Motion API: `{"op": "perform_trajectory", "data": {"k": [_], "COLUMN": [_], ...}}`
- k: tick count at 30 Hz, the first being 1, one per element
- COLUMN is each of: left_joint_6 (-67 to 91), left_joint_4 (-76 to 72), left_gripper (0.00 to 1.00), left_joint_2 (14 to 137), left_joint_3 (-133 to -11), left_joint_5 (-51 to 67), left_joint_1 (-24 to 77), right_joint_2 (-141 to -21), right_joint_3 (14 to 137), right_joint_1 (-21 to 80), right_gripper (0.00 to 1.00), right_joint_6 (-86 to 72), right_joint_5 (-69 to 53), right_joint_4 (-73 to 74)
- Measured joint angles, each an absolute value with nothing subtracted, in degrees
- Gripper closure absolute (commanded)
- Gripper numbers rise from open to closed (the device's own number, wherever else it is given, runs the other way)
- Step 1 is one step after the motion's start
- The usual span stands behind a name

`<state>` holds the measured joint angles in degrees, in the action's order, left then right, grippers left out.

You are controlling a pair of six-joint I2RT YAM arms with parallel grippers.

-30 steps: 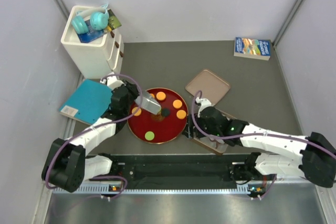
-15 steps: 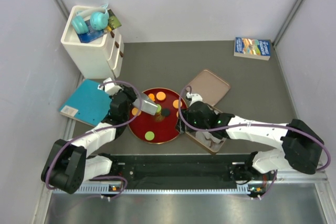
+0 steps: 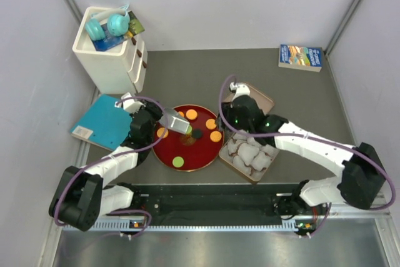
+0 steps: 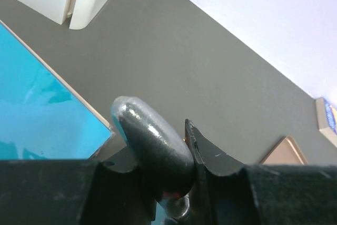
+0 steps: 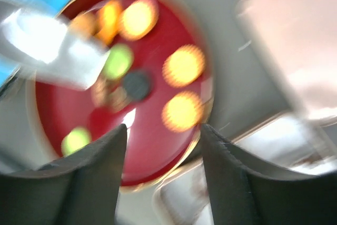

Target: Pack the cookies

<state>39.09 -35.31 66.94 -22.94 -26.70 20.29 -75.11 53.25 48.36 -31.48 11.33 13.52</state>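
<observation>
Several cookies lie on the dark-red plate (image 3: 190, 151): orange ones (image 3: 215, 136), a black one (image 3: 197, 134) and two green ones (image 3: 178, 162). My left gripper (image 3: 161, 121) is shut on the handle of a silver metal tool (image 3: 176, 122) whose blade reaches over the plate's left side; the left wrist view shows that grey handle (image 4: 152, 140) clamped between the fingers (image 4: 202, 154). My right gripper (image 3: 232, 119) is open and empty, hovering at the plate's right rim. The blurred right wrist view shows orange cookies (image 5: 181, 111) just beyond its gripper (image 5: 163, 135).
A metal tin (image 3: 224, 157) holding white crinkled paper cups (image 3: 250, 153) sits right of the plate. Its lid (image 3: 262, 101) lies behind it, partly under my right arm. A teal book (image 3: 103, 120), a white drawer box (image 3: 109, 54) and another book (image 3: 300, 56) stand around.
My right arm swung from above the tin toward the back, uncovering the paper cups; its gripper now hangs by the plate's right rim. The left gripper has barely moved.
</observation>
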Motion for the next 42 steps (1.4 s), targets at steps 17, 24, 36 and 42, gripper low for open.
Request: {"op": "perform_trajectory", "data": {"k": [17, 24, 36, 42], "left_joint_6": [40.8, 41.1, 41.0, 41.1], "left_joint_4": [-42.1, -43.6, -45.5, -46.7], "left_gripper": [1.0, 1.0, 1.0, 1.0], "left_joint_2": [70.0, 71.0, 72.4, 73.7], "left_joint_3": [-21.3, -20.8, -20.3, -20.3], "left_joint_5": [-28.4, -28.8, -29.2, -29.2], "left_joint_1": [19.2, 18.1, 17.3, 17.3], "right_joint_2": [-91.7, -96.6, -100.9, -101.4], "right_joint_3": [57.7, 57.7, 56.9, 56.5], "right_joint_1": [39.9, 39.8, 39.2, 39.2], "right_gripper": [0.66, 0.67, 0.76, 0.81], "right_joint_6": [-21.0, -21.0, -21.7, -22.2], "right_joint_5": [6.0, 3.2, 1.7, 1.4], "right_joint_4": [6.0, 3.9, 1.0, 0.3]}}
